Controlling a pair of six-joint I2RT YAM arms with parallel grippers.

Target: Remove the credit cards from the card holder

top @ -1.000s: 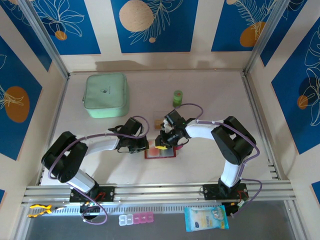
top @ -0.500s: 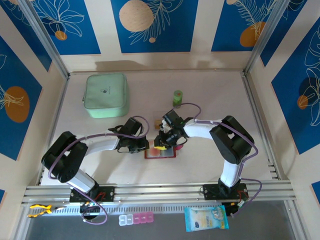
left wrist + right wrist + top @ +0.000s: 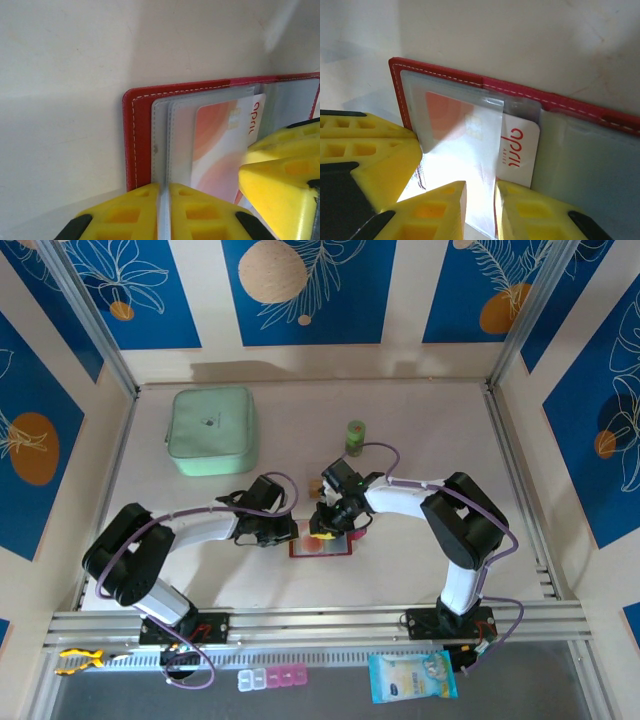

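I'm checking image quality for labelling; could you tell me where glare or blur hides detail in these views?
Right wrist: white glare washes out the clear pocket over the credit card. Left wrist: left end effector's fingers are soft, card print readable. Top external: evenly lit, sharp.

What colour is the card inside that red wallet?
The card is white with orange shapes; left wrist view shows it best.

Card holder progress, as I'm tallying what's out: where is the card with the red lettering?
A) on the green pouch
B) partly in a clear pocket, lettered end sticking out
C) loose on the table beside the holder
B: the card's lettered end pokes past the clear pocket inside the open card holder.
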